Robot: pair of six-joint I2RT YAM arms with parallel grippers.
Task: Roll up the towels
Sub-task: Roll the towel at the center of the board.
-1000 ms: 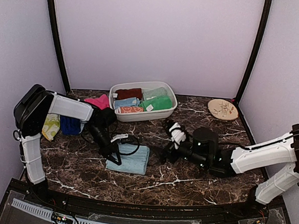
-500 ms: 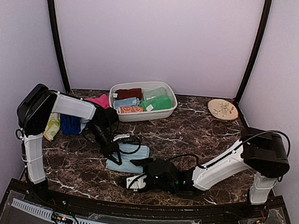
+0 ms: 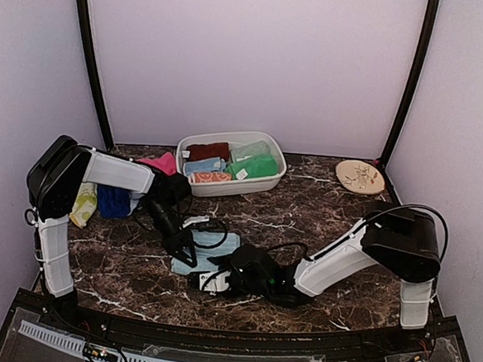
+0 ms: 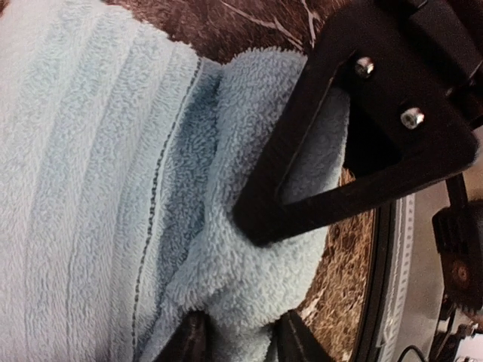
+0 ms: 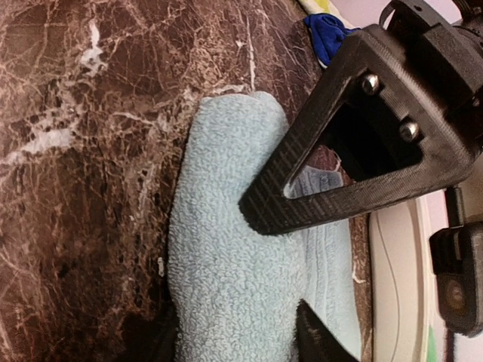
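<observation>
Pale blue towel point(image 3: 214, 247) on the tabletop point(image 3: 321, 228) near the front, left gripper point(image 3: 185, 250) opening around a bunched fold, right gripper point(image 3: 202, 280) straddling the near end — clamped or not, can't tell — probably so both turn the roll evenly.

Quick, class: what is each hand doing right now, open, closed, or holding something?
Left hand: partly open and opening around a fold of the pale blue towel.
Right hand: around the same towel's end; whether it grips cannot be told.
</observation>
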